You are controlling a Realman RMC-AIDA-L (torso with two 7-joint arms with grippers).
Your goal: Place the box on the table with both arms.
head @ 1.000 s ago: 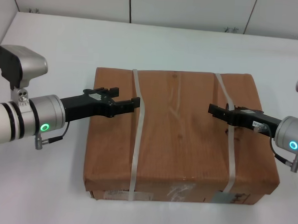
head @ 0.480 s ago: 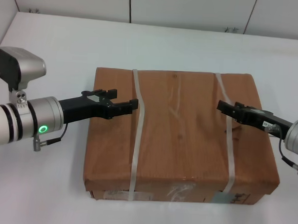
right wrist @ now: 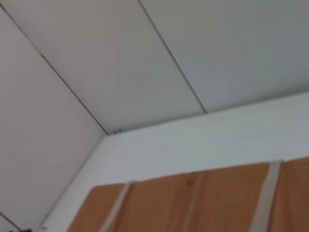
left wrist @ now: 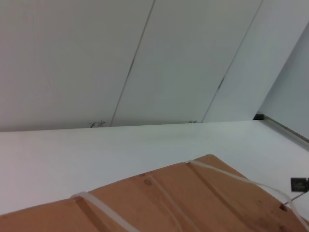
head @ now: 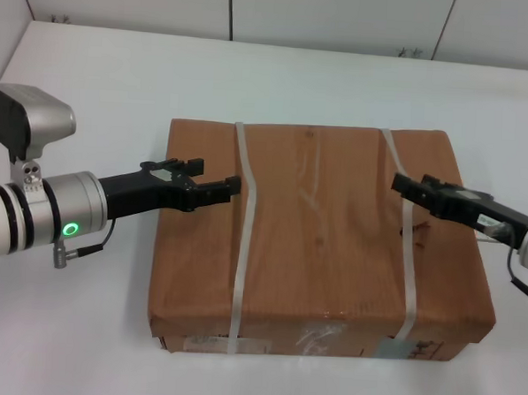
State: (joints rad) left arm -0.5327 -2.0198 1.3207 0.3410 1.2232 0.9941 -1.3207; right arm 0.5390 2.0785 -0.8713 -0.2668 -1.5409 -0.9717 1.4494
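The brown cardboard box (head: 319, 245) lies flat on the white table (head: 101, 92), bound by two white straps (head: 242, 249), with tape and labels on its near side. My left gripper (head: 219, 176) hovers over the box's left part, just left of the left strap, open and empty. My right gripper (head: 411, 183) is over the box's right part, by the right strap (head: 408, 276), open and empty. The box top also shows in the left wrist view (left wrist: 193, 203) and in the right wrist view (right wrist: 203, 203).
A white panelled wall (head: 335, 15) runs along the table's far edge. Another wall (head: 4, 7) closes the far left corner. Bare tabletop surrounds the box on its left, far and right sides.
The left gripper has barely moved; the right one has drawn back slightly to the right. The box has not moved.
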